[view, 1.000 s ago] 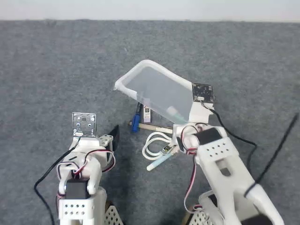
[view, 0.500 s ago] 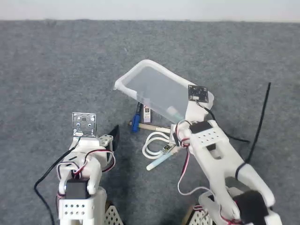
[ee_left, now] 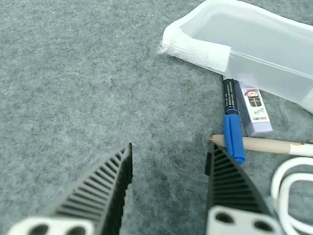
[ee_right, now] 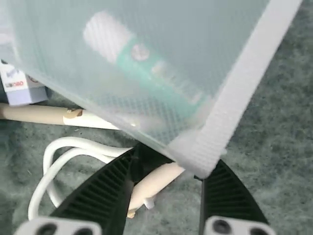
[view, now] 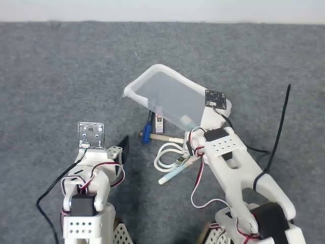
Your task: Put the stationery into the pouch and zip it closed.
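Note:
The translucent white pouch (view: 167,97) lies tilted in the middle of the grey carpet, and inside it is a white and teal item (ee_right: 139,58). Beside its near edge lie a blue pen (view: 148,128), a small eraser (view: 159,123), a beige pen (view: 166,138), a coiled white cable (view: 169,155) and a light blue pen (view: 175,174). My right gripper (ee_right: 171,166) is open, its jaws on either side of the pouch's near right corner (ee_right: 203,154), above the beige pen (ee_right: 54,116). My left gripper (ee_left: 168,161) hovers open over bare carpet, just short of the blue pen (ee_left: 232,132).
The grey carpet (view: 61,71) stretches free to the left and behind the pouch. A black cable (view: 277,142) runs beside the right arm. A pale wall edge borders the far side.
The right arm has moved slightly down, bringing its gripper in around the pouch's corner. The pouch and the left arm have stayed put.

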{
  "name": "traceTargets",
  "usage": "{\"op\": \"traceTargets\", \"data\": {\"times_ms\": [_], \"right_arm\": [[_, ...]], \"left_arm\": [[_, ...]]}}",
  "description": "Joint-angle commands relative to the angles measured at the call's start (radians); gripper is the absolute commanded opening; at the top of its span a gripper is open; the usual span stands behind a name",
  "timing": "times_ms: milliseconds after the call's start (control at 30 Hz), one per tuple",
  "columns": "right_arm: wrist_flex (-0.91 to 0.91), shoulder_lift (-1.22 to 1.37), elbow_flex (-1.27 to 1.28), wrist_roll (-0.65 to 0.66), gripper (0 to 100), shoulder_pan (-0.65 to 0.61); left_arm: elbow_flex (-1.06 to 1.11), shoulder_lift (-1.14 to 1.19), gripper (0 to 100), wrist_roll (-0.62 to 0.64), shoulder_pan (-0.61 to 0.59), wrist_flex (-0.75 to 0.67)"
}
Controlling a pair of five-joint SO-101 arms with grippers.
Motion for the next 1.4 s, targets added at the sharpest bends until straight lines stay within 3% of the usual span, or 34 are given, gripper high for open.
{"op": "traceTargets", "data": {"times_ms": [0,433,633,833,967,1067,1367], "right_arm": [[-0.018,-0.059,-0.061,-0.014,17.5,0.008],[-0.008,-0.056,-0.103,-0.014,17.5,0.004],[-0.059,-0.035,-0.101,-0.014,9.0,0.01],[-0.058,0.105,-0.133,-0.014,13.9,0.01],[-0.058,0.148,-0.155,-0.014,12.2,0.01],[-0.056,0.139,-0.16,-0.008,0.6,0.013],[0.073,-0.058,-0.155,-0.008,0.6,0.012]], "left_arm": [[-0.015,-0.021,23,0.012,-0.006,-0.023],[-0.015,-0.021,23,0.012,-0.006,-0.023],[-0.015,-0.021,23,0.012,-0.006,-0.023],[-0.015,-0.021,23,0.012,-0.006,-0.021],[-0.015,-0.021,23,0.012,-0.006,-0.018],[-0.015,-0.021,23,0.011,-0.006,-0.006],[-0.015,-0.021,23,0.011,-0.006,-0.006]]}}
